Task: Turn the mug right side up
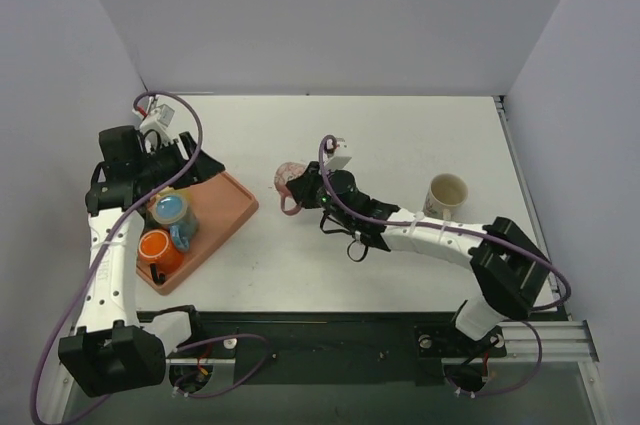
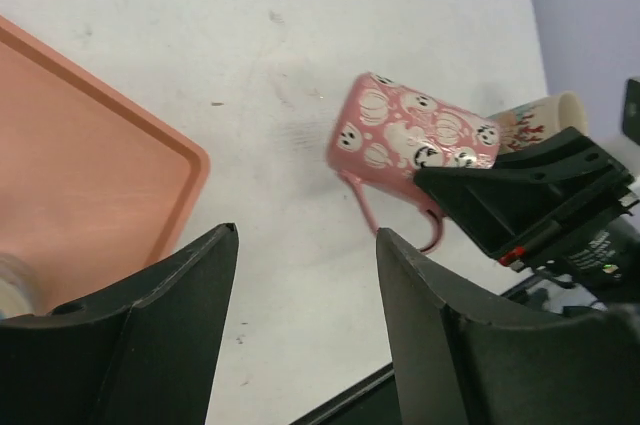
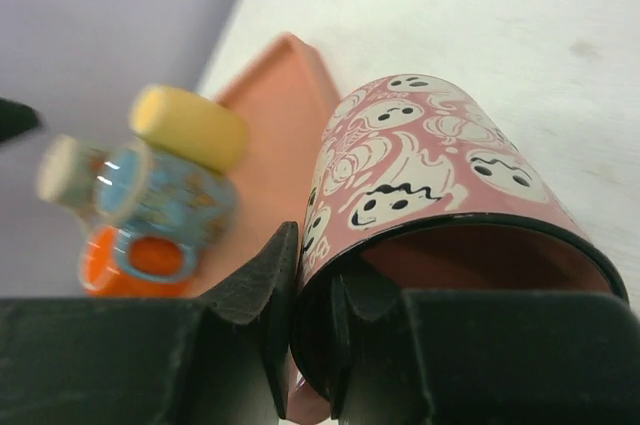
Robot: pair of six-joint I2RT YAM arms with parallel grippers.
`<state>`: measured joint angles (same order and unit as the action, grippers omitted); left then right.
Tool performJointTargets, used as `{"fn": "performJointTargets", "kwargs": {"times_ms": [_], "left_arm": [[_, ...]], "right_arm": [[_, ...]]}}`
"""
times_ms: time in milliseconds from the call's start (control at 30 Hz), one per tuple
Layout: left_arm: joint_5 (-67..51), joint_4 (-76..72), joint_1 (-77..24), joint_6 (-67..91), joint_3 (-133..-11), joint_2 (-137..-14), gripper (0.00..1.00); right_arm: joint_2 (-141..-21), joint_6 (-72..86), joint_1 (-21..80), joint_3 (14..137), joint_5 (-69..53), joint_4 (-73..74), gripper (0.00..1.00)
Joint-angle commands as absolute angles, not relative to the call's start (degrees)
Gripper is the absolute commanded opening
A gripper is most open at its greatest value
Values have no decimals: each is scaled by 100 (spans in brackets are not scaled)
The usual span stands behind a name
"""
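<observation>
- Mug [image 1: 290,179], pink with ghosts, was near the table's [image 1: 400,135] middle, tipped sideways with its handle hanging down.
- Your left gripper [image 2: 305,245] hung wide apart and empty over the tray's [image 1: 228,201] far corner, probably to keep clear.
- Your right gripper [image 3: 312,275] pinched the mug's rim, one finger inside and one outside, a hold suited to swinging the mouth upward.
- Only the right wrist view showed that pinch; the left wrist view showed the tilt best.
- Cream mug [image 1: 446,193] stood upright near the right edge.

A salmon tray [image 1: 225,207] sits on the left of the white table [image 1: 400,135], holding a blue mug [image 1: 172,211] and an orange mug [image 1: 157,248] — a cream mug [image 1: 446,195] stands well apart, far right.
</observation>
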<state>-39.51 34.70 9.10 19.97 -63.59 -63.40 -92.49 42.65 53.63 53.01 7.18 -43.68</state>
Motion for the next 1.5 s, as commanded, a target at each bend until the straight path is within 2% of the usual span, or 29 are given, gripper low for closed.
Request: {"fn": "performJointTargets", "kwargs": {"times_ms": [0,200,333,467,600,767,867,1200,1267,1300,1333,1367,1467], "left_arm": [[-3148,4209,905,469,-6907,-6328,68],[-2505,4895,905,-623,-7119,-6478,68],[-2417,5018,914,-861,-7075,-6442,68],[-2294,5255,905,-1177,-7145,-6442,70],[-1996,5405,905,-1441,-7154,-6372,70],[-1934,5440,905,-1538,-7102,-6381,71],[-1951,5406,905,-1529,-7066,-6416,71],[-1916,5335,905,-1512,-6987,-6495,71],[-1890,5335,905,-1538,-6979,-6521,71],[-1898,5352,897,-1547,-6979,-6530,71],[-1898,5370,914,-1573,-6987,-6565,71],[-1864,5414,897,-1591,-6996,-6583,71],[-1679,5563,896,-1775,-7084,-6636,71]], "right_arm": [[-8140,2422,5335,6184,896,-1611,0],[-8086,1117,5124,7372,1792,2428,0],[-8296,818,4581,7418,1952,3391,0],[-8446,168,4132,7128,1214,3472,0],[-8630,-263,3763,6996,1108,3489,0],[-8903,-413,3138,6803,-182,3209,0],[-8964,-501,3024,6706,-552,3015,0],[-8991,-554,2637,6319,-914,2303,0],[-9035,-536,2637,6363,-888,2364,8],[-9009,-484,2645,6363,-896,2364,22],[-8983,-440,2654,6363,-905,2356,28],[-8878,-387,2680,6311,-888,2347,40],[-8491,-299,2891,6188,-406,2215,57]]}}
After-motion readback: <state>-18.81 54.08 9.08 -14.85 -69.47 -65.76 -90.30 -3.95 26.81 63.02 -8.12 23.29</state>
